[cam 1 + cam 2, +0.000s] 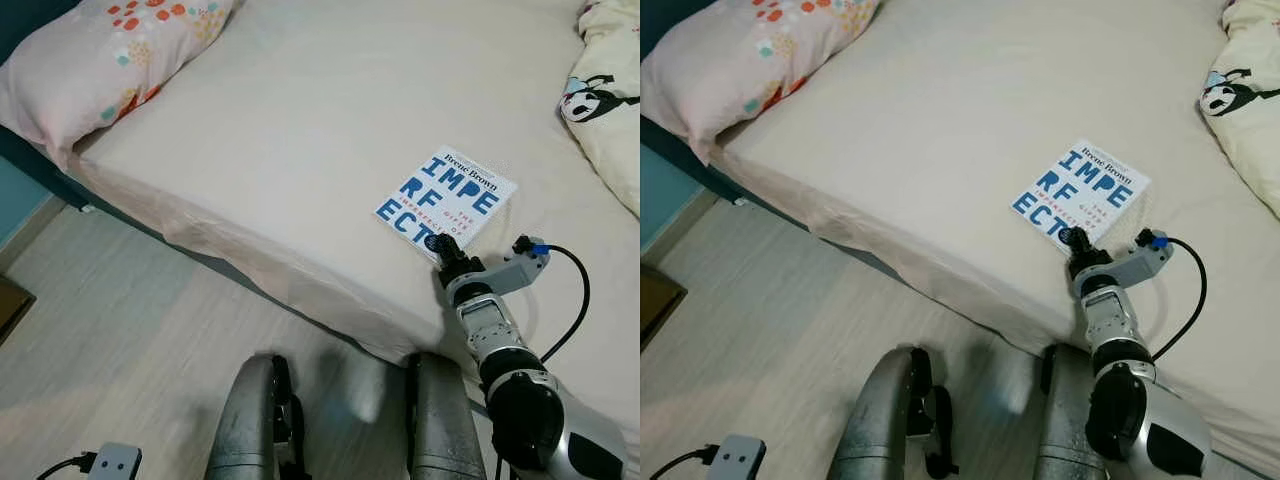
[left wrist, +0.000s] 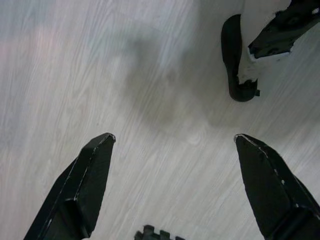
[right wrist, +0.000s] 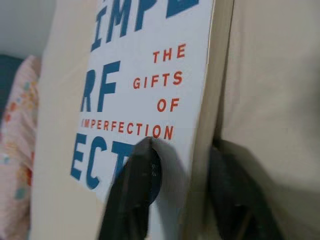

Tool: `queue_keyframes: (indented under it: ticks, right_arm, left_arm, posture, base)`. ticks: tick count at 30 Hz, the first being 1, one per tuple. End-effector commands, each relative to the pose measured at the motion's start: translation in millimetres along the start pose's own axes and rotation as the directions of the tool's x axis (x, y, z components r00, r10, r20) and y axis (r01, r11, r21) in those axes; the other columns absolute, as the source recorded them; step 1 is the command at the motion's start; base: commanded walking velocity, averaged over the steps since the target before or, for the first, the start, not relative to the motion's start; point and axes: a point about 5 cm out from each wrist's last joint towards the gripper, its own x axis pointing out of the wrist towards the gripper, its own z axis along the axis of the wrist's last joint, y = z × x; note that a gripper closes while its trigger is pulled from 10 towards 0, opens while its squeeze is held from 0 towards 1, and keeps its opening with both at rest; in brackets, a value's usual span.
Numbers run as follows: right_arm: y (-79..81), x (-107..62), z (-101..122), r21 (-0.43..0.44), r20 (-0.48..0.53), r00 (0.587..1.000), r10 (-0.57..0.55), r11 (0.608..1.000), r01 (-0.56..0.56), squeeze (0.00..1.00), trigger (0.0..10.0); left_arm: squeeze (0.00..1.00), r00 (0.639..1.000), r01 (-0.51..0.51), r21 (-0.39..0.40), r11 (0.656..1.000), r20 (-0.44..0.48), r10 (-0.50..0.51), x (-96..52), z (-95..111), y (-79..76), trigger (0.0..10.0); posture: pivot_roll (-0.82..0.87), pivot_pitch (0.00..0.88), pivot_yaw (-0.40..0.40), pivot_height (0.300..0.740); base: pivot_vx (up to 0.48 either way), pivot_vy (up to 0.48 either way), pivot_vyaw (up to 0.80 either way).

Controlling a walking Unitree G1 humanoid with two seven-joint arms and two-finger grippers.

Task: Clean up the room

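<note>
A white paperback book point(image 1: 446, 199) with blue block letters and red subtitle is pinched at its corner on the beige-sheeted bed point(image 1: 300, 120) by the right hand point(image 1: 437, 243); the left hand point(image 2: 172, 165) is held open.

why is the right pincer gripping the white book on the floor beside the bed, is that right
Not quite. The right pincer is gripping the white book, one finger on the cover and one behind its edge, but the book lies on the bed, near its edge, not on the floor. The left eye view shows it.
</note>
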Motion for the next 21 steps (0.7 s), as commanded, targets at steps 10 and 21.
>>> queue_keyframes:
  ticks: [10, 21]
  right_arm:
    - [27.3, 3.9, 1, -0.033, -0.004, 0.957, 0.289, 0.957, -0.289, 0.00, 0.0]
    - [26.6, -18.4, -75, -0.357, -0.463, 0.845, 0.266, 0.817, -0.453, 0.00, 0.0]
  left_arm:
    - [0.00, 0.996, -0.040, -0.048, 0.998, -0.077, 0.036, 23.8, -7, -7.7, 10.0]
    - [0.00, 1.000, -0.026, -0.103, 0.994, 0.013, 0.027, 69.7, 45, -31.3, 10.0]
  posture:
    - [0.12, 0.301, 0.052, 0.607]
    - [0.04, 0.090, 0.013, 0.607]
  base:
    - [0.000, 0.000, 0.00]
    - [0.000, 0.000, 0.00]
